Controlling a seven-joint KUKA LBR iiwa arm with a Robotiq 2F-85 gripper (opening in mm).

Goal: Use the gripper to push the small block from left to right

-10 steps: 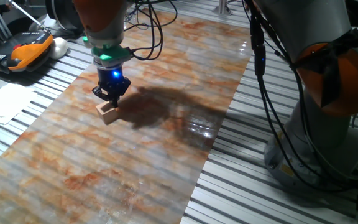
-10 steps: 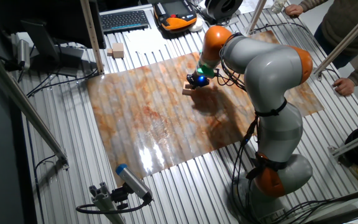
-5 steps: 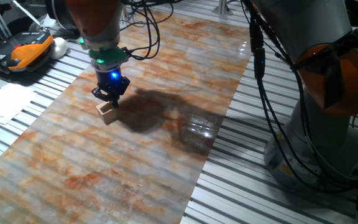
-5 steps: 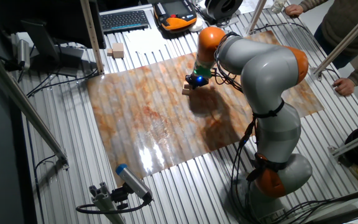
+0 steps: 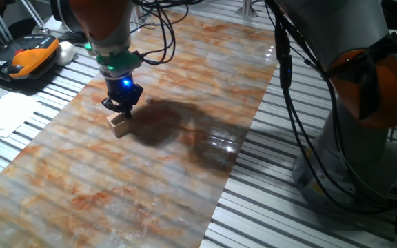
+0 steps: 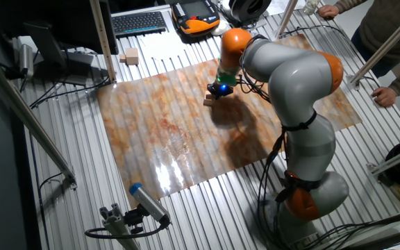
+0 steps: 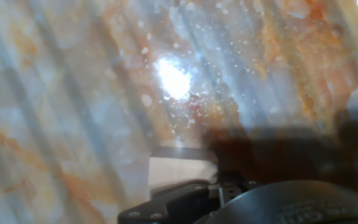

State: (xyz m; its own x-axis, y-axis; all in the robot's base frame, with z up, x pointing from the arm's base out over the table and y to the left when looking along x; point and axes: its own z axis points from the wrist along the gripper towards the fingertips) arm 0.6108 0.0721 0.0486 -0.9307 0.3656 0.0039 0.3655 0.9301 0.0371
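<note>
The small block point(image 5: 119, 124) is a light-tan wooden cube lying on the marbled orange-white mat point(image 5: 198, 76), near its left side. It also shows in the other fixed view point(image 6: 207, 101) and as a pale blurred square low in the hand view point(image 7: 178, 169). My gripper point(image 5: 121, 110), black with a blue light above it, stands upright right behind the block with its tips at the block's top edge. Its fingers look pressed together with nothing between them. The gripper also shows in the other fixed view point(image 6: 216, 92); in the hand view only its dark body shows.
An orange-black handset point(image 5: 27, 55) and white paper point(image 5: 5, 114) lie left of the mat on the slatted table. The arm's base point(image 6: 311, 194) and its cables point(image 5: 288, 83) stand on the right. A keyboard point(image 6: 139, 23), a tan boxy object point(image 6: 130, 56) and a person's hand point(image 6: 383, 96) are around the edges.
The arm and gripper have hardly moved over the block. The block has barely moved.
</note>
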